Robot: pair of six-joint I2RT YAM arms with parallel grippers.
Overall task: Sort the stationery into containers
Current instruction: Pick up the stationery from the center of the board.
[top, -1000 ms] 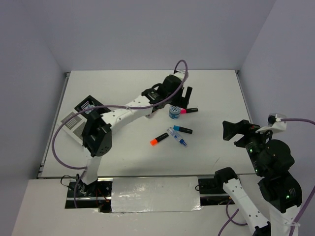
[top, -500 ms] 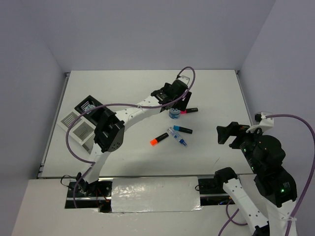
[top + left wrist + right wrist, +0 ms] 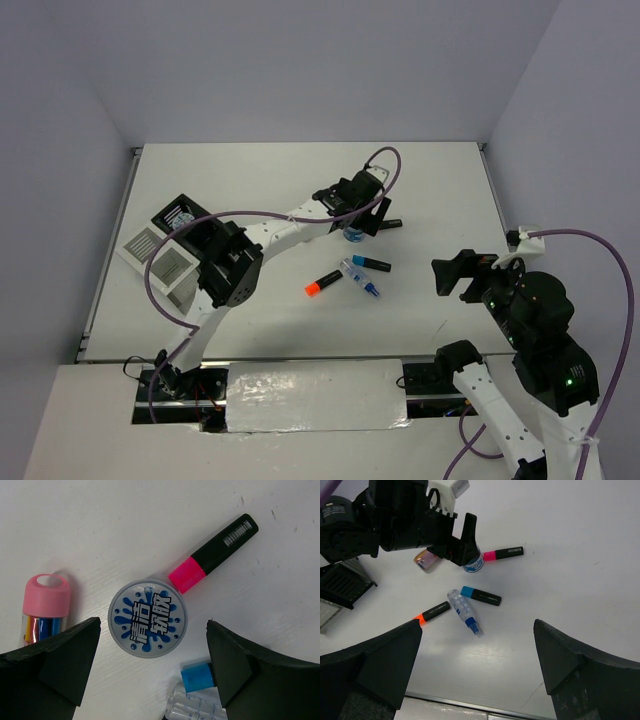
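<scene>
Below the wide-open left end effector point(image 3: 152, 627), a blue-white pot point(image 3: 148, 617) stands on the desk point(image 3: 100, 525), just beside a pink-capped marker point(image 3: 212, 555) and near a pink-lidded cylinder point(image 3: 45, 607). Well apart, the right end effector point(image 3: 452, 273) hangs open; the organizer point(image 3: 165, 250) sits far left.

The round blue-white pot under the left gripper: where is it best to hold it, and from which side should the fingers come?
Come straight down and close the left gripper on the side wall of the round pot. It stands upright, lid up, between the open fingers, where its sides look free; the pink-capped marker and the blue-capped marker lie close by its other sides.
</scene>
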